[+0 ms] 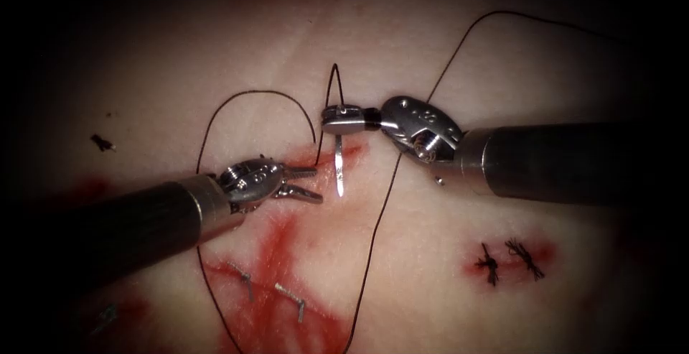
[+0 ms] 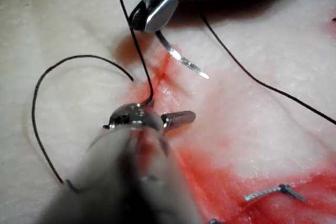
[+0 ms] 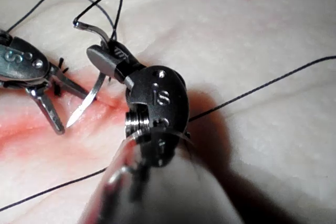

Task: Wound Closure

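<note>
**Inspector:** Needle (image 1: 339, 171) first. Position and lie?

**Assistant:** Curved needle, held by the right needle driver (image 1: 343, 120), whose jaws are clamped across it near the swaged end, the end where the thread (image 1: 373, 239) joins. Its long axis runs down the endoscope view from the jaws, and the point hangs free over the cut (image 1: 326, 160). It is not in the tissue (image 1: 430, 253); the right wrist view shows the tip (image 3: 71, 123) bare above the reddened line.

**Inspector:** Left tool?

**Assistant:** Left needle driver (image 1: 305, 183) sits on the left side of the cut with jaws parted and grasping nothing. Its tips point toward the needle's lower half and lie just beside it, apart from it. The right wrist view confirms the spread jaws (image 3: 50, 100) near the point.

**Inspector:** Which arm is nearer the needle point?

**Assistant:** The left, in my judgement. The right holds the upper end; the free point faces the left jaws.

**Inspector:** Thread?

**Assistant:** One loop rises above the right jaws, and a long run falls away on the right of the cut. Another arc (image 1: 230, 106) curves to the left, behind the left tool.

**Inspector:** Surroundings?

**Assistant:** Red fluid (image 1: 280, 282) below the cut, two grey thread stitches in it, and two dark knots (image 1: 509, 261) at far right.
</note>
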Tool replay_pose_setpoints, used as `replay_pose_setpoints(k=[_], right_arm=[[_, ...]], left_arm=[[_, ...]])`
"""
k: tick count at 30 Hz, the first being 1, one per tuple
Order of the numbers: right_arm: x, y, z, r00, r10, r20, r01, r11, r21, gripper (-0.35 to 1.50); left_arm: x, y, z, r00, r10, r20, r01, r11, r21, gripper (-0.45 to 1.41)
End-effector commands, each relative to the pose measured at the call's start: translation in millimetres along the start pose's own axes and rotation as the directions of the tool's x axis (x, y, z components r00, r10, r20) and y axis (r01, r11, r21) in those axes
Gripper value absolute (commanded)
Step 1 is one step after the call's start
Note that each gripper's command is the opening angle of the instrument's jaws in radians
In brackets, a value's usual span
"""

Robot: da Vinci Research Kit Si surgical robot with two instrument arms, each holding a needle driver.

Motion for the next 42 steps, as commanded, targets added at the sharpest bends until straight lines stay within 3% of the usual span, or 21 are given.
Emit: replay_pose_setpoints(k=[1,5,6,7,16,17,28,34,36,37,39,42], right_arm=[[-0.7,0.1,0.7,1.0,0.0,0.0,0.0,1.0,0.002,-0.35],[-0.7,0.1,0.8,1.0,-0.011,-0.001,0.011,1.0,0.0,-0.35],[-0.7,0.1,0.9,1.0,-0.017,-0.002,0.017,1.0,-0.001,-0.35],[-0.7,0.2,0.9,1.0,-0.023,-0.002,0.023,1.0,-0.002,-0.35],[-0.6,1.3,2.5,0.996,-0.088,-0.01,0.089,0.996,0.019,-0.35],[-0.5,1.4,2.7,0.995,-0.095,-0.01,0.095,0.995,0.023,-0.35],[-1.0,1.3,2.8,0.994,-0.111,-0.01,0.111,0.993,0.03,-0.35],[-1.0,1.3,2.7,0.994,-0.112,-0.009,0.113,0.993,0.032,-0.35],[-1.0,1.4,2.5,0.994,-0.113,-0.009,0.113,0.993,0.033,-0.35],[-1.0,1.4,2.5,0.994,-0.113,-0.009,0.113,0.993,0.031,-0.35],[-1.1,1.4,2.5,0.994,-0.113,-0.009,0.113,0.993,0.032,-0.35],[-1.1,1.4,2.5,0.994,-0.113,-0.009,0.113,0.993,0.031,-0.35]], left_arm=[[0.2,-0.4,0.5,1.0,-0.013,-0.001,0.013,1.0,0.007,0.78],[0.4,-0.6,0.2,0.999,-0.051,-0.001,0.051,0.999,0.008,0.62],[0.2,-0.4,0.2,0.998,-0.056,0.002,0.056,0.998,0.01,0.46],[0.2,-0.3,0.3,0.998,-0.062,0.002,0.062,0.998,0.011,0.44],[-0.2,-0.2,0.0,0.996,-0.088,0.009,0.088,0.996,0.006,0.44],[-0.2,-0.2,-0.1,0.995,-0.098,0.012,0.098,0.995,-0.008,0.51],[0.5,-1.8,-0.9,0.987,-0.162,-0.005,0.162,0.986,-0.03,0.51],[0.5,-1.9,-2.2,0.975,-0.212,-0.068,0.2,0.969,-0.148,0.46],[1.1,-1.1,-3.4,0.968,-0.225,-0.114,0.2,0.96,-0.197,0.36],[2.1,-0.7,-4.4,0.962,-0.237,-0.138,0.203,0.953,-0.224,-0.11],[2.6,-0.7,-4.5,0.958,-0.241,-0.156,0.201,0.951,-0.236,-0.45],[2.3,-1.1,-4.0,0.96,-0.232,-0.16,0.193,0.955,-0.224,-0.45]])
